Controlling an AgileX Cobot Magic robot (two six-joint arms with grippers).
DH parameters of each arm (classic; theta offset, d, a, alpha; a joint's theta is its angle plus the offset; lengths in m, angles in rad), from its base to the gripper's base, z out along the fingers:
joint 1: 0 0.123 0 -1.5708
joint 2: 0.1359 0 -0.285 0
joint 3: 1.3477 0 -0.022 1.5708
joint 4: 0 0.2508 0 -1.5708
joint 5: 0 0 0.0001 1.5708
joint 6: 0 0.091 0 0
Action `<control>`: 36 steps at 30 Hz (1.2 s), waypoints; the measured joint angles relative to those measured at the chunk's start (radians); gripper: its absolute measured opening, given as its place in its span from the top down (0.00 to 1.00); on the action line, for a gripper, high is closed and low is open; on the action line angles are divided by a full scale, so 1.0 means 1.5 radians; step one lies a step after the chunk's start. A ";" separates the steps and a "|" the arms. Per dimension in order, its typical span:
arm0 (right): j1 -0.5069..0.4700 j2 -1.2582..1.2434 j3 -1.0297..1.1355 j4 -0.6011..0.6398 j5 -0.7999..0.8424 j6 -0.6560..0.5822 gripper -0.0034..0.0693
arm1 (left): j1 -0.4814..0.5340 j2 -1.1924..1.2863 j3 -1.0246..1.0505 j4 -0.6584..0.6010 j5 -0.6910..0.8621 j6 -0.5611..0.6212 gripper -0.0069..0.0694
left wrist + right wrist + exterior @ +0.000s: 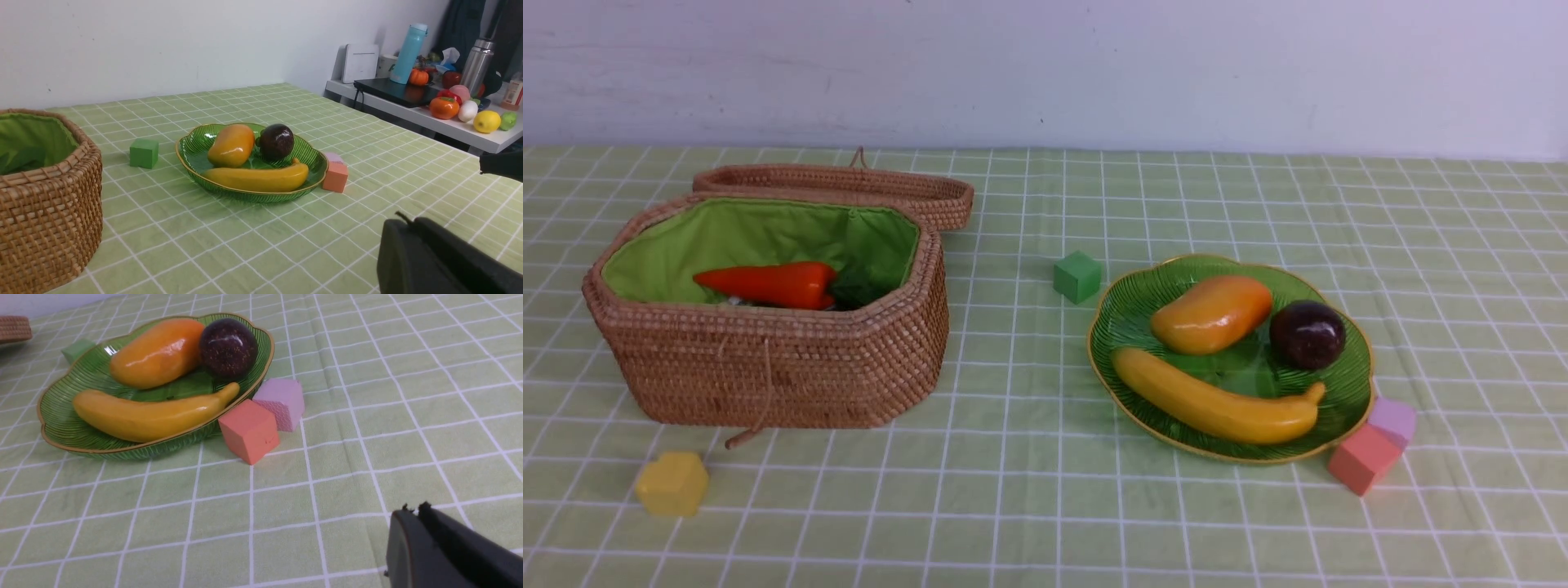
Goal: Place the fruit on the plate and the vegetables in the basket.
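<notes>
I see the tabletop (1029,506) under its green checked cloth, with both arms pulled back out of the front view. The basket (768,367) sits on the side of my left fingers (408,228), well apart from them, lid (841,184) thrown back behind it. In its green lining lies the carrot (768,283); I cannot make out any other vegetable in there. The plate (1347,392) stands nearer my right fingers (412,514), though still apart. On it the banana (1217,404) lies along the edge closest to both sets of fingers, the mango (1211,314) beyond it and the mangosteen (1307,333) beside the mango. An orange-pink block (249,430) and a lilac block (281,402) touch the plate's rim; a green block (1077,277) sits between plate and basket, a yellow block (672,484) before the basket. Both pairs of fingers are closed together and hold nothing.
</notes>
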 joint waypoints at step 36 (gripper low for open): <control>0.000 0.000 -0.001 -0.001 0.003 0.000 0.88 | 0.417 0.000 0.126 0.009 0.093 -0.037 0.93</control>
